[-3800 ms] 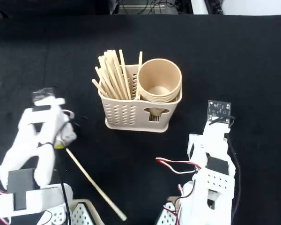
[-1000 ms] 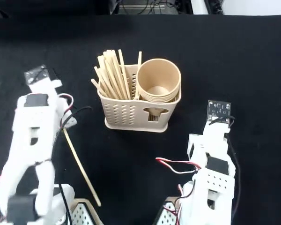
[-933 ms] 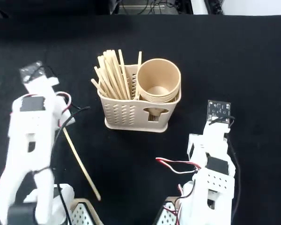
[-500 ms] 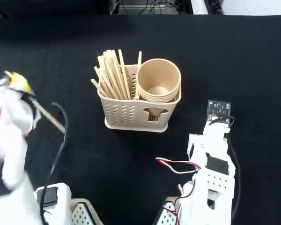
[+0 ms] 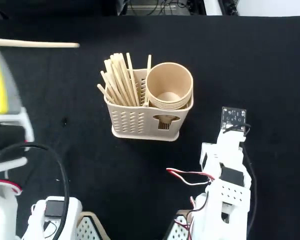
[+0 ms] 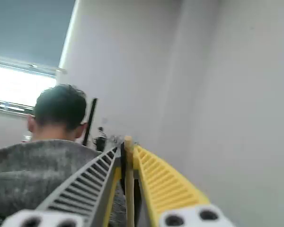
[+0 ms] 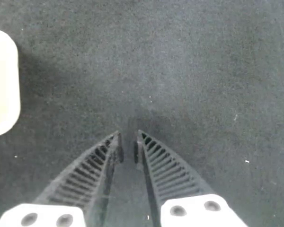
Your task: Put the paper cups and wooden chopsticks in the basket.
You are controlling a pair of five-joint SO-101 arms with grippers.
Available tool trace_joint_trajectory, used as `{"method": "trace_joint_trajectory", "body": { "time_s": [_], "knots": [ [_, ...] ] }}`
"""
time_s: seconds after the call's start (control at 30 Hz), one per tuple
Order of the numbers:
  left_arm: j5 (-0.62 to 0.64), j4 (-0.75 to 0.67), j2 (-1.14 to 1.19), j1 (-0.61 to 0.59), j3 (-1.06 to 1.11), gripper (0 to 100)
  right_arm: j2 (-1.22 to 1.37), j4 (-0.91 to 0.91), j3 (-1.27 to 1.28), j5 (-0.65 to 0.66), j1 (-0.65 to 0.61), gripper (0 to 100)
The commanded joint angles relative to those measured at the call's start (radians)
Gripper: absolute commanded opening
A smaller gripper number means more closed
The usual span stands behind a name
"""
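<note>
A black cloth-covered table [image 5: 250,60] lay under both arms. The white left arm [image 5: 10,135] stood high at the table's left edge, close under the high camera. The white right arm [image 5: 227,170] sat folded low at the near edge, on the right of the basket and apart from it.

Near the middle of the table stood a beige perforated plastic basket [image 5: 140,122], upright, with two compartments side by side. A nested stack of tan paper cups [image 5: 170,82] sat upright in the compartment on the right arm's side. A bundle of pale wooden chopsticks [image 5: 119,80] stood in the other compartment, fanned out and leaning away from the cups. One more stick stood nearly upright against the divider.

The left gripper [image 6: 128,147] was clamped on a single long wooden chopstick [image 6: 129,189], pinched between the grey finger and the yellow finger, with its tip reaching just past their ends. In the high view that stick [image 5: 35,44] ran level across the far left of the picture, above the table and well apart from the basket.

The right gripper [image 7: 128,147] pointed down at bare cloth. Its jaws were drawn close, with only a thin gap and nothing between them.
</note>
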Motion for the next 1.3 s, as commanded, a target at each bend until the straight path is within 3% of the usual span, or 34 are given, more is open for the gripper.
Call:
{"method": "trace_joint_trajectory", "body": {
  "time_s": [0.0, 0.17, 0.33, 0.73, 0.87, 0.93, 1.07, 1.27],
  "knots": [
    [-0.012, 0.028, 0.052, 0.13, -0.028, 3, 0.001, -0.018, -0.005, 0.011, -0.006, 6.4],
    [-0.08, 0.12, 0.172, 0.223, -0.025, 3, 0.001, -0.018, -0.005, 0.012, -0.006, 6.4],
    [-0.124, 0.172, 0.258, 0.242, -0.015, 3, 0.001, -0.018, -0.005, 0.012, -0.006, 6.4],
    [-0.129, 0.04, 0.298, 0.249, 0.257, 4, 0.001, -0.018, -0.005, 0.012, -0.006, 6.4],
    [-0.117, 0.132, 0.298, 0.291, 0.269, 16, 0.001, -0.018, -0.005, 0.012, -0.006, 6.4],
    [-0.054, 0.195, 0.296, 0.309, 0.269, 21, 0.001, -0.02, -0.005, 0.012, -0.005, 6.4],
    [0.068, 0.262, 0.278, 0.308, 0.255, 21, 0.001, -0.02, -0.005, 0.012, -0.005, 6.4],
    [0.025, 0.374, 0.114, 0.226, 0.262, 21, 0.001, -0.02, -0.005, 0.012, -0.006, 6.4]
  ]
}}
